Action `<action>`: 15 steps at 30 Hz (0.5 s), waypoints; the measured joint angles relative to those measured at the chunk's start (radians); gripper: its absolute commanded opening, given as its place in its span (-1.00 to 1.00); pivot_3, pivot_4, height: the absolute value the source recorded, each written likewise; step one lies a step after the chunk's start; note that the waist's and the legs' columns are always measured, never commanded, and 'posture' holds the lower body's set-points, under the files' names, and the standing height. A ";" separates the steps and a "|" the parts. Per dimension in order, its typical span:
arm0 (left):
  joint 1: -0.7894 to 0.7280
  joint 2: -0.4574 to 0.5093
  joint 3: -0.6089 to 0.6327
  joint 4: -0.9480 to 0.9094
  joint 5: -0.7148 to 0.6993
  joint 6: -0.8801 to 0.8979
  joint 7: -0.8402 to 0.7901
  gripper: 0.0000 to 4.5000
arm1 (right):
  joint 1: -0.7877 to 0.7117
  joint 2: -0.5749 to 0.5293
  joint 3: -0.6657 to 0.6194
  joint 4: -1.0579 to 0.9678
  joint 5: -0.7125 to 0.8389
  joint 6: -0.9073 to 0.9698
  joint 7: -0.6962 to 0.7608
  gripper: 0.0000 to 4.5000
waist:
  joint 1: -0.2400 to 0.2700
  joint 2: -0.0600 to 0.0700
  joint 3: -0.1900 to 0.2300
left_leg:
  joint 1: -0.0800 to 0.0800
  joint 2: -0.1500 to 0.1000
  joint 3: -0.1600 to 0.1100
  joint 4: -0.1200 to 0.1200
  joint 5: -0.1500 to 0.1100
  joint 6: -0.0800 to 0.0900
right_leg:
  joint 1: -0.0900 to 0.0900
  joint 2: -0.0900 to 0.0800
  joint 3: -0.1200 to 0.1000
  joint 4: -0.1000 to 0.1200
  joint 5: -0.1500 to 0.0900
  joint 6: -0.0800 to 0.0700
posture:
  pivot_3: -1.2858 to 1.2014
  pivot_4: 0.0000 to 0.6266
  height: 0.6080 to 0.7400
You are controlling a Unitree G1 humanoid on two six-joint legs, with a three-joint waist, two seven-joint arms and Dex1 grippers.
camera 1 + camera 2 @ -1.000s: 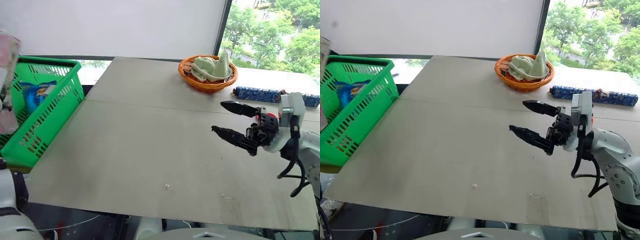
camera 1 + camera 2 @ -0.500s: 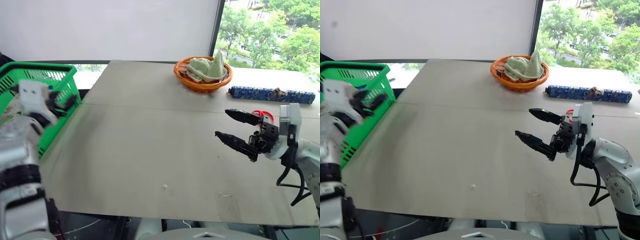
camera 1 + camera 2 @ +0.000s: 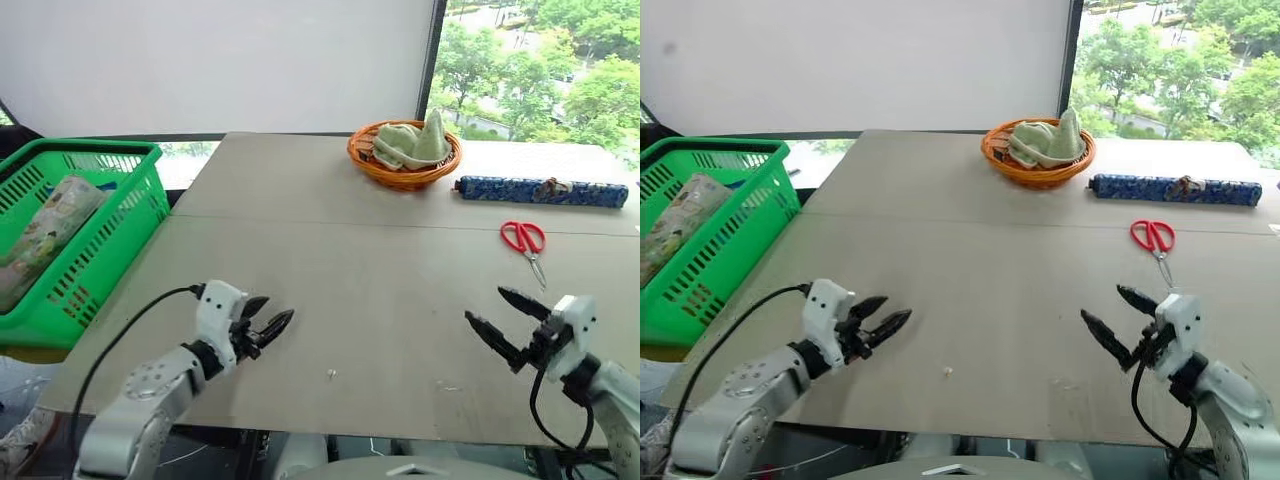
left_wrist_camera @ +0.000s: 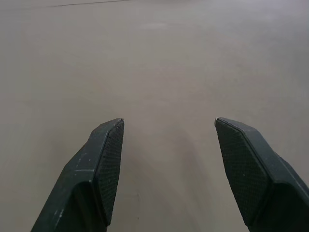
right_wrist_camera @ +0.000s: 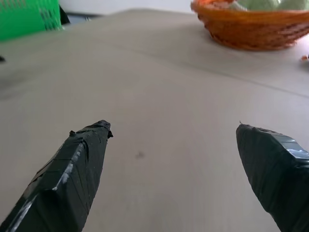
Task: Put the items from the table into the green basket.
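Note:
The green basket (image 3: pixel 92 148) stands off the table's left edge. A long pink floral box (image 3: pixel 45 232), one of the items, lies slanted inside it. My left gripper (image 3: pixel 280 306) hovers low over the table (image 3: pixel 350 250) near its front left edge, open and empty, well to the right of the basket. In the left wrist view its fingers (image 4: pixel 104 164) frame bare tabletop. My right gripper (image 3: pixel 484 302) is open and empty near the front right edge, pointing toward the table's middle. The right wrist view shows its fingers (image 5: pixel 79 169) spread wide over the tabletop.
A round orange wicker basket (image 3: pixel 405 160) with green cloths sits at the table's far side. A long blue patterned roll (image 3: pixel 540 190) lies to its right. Red-handled scissors (image 3: pixel 525 240) lie on the right, beyond my right gripper.
My left arm swung from above the green basket down to the table's front edge; the pink box it carried now lies in the basket. My right gripper sank toward the front edge.

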 measured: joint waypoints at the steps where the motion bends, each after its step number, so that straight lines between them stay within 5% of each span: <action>1: 0.000 -0.007 -0.026 0.000 0.022 -0.008 0.007 0.38 | 0.011 0.011 0.004 0.011 -0.017 -0.014 -0.003 1.00 | 0.002 0.000 0.000 | 0.000 0.000 0.000 0.000 0.000 0.000 | 0.000 0.000 0.000 -0.001 0.000 0.000 | 0.00 -0.97 1.00; 15: 0.002 -0.046 -0.107 0.025 0.141 -0.066 0.007 0.38 | 0.040 0.036 0.020 0.050 -0.046 -0.085 -0.003 1.00 | 0.003 0.003 -0.002 | -0.002 0.000 0.000 -0.002 0.000 0.000 | -0.002 0.000 0.000 -0.002 0.000 0.000 | -0.01 -1.00 1.00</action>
